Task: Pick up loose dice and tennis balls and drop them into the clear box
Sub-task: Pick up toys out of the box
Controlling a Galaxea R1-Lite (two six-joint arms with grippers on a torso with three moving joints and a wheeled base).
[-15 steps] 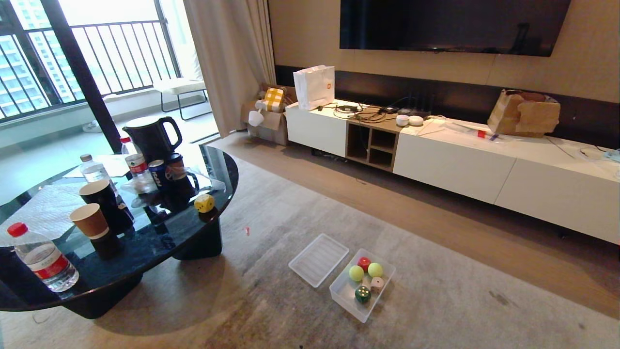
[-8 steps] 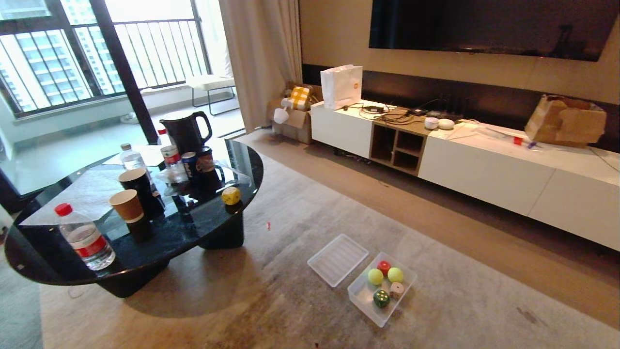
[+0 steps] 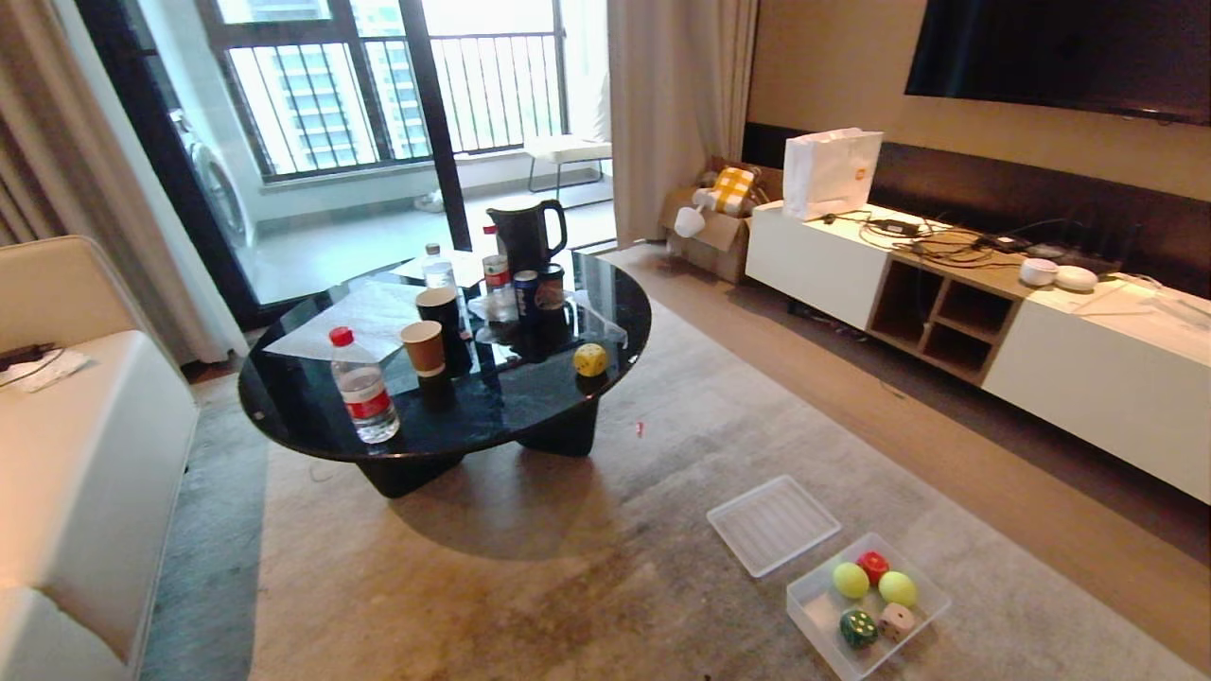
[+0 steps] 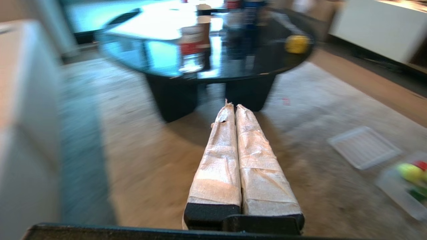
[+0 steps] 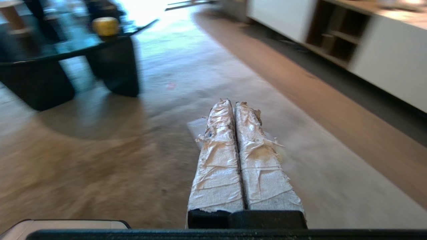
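Both grippers, left and right, pressed together, empty, carried low. Yellow die sits well ahead on table edge; box near, w/ other pieces inside. Risk: nudged die rolls off.
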